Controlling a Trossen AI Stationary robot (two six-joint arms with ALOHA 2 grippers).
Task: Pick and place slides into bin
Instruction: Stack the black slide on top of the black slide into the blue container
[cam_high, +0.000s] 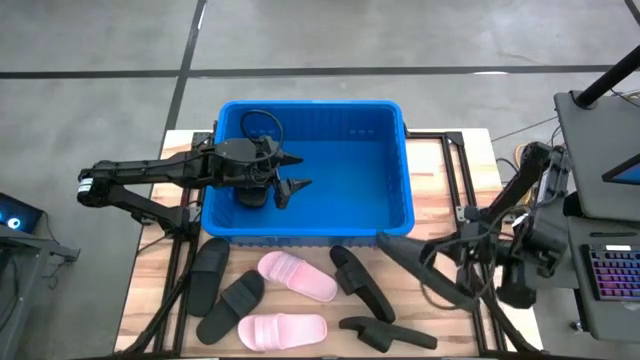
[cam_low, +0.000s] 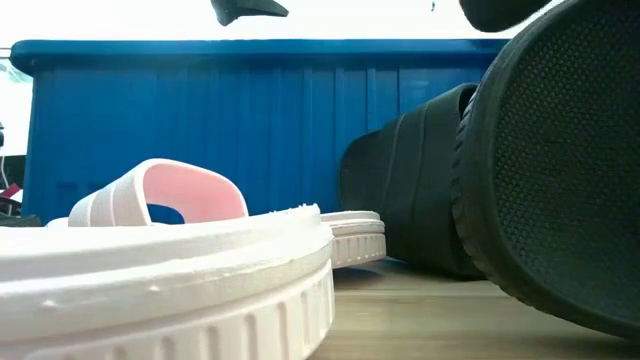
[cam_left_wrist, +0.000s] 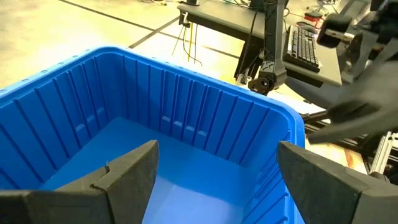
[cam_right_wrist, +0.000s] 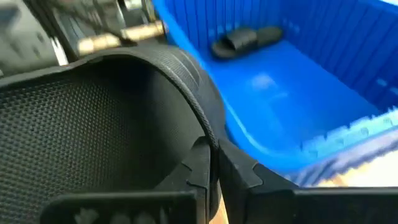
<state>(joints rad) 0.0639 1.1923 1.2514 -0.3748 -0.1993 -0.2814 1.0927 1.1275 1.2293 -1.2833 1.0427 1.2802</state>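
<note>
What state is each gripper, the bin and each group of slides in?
left gripper: open, empty, over the bin.
right gripper: shut on held black slide.
bin: contains one binned black slide.
pink slides: lying on the table, outside the bin.

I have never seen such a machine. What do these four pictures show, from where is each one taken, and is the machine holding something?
It is a robot with two dark arms working at a wooden table. One picture looks down from above, one looks level along the table top, and two come from cameras on the arms' wrists. The left hand hangs open over the blue bin and holds nothing. One black slide lies inside the bin. The right hand is shut on another black slide. On the table beside the bin lie two pink slides and several black ones.
</note>
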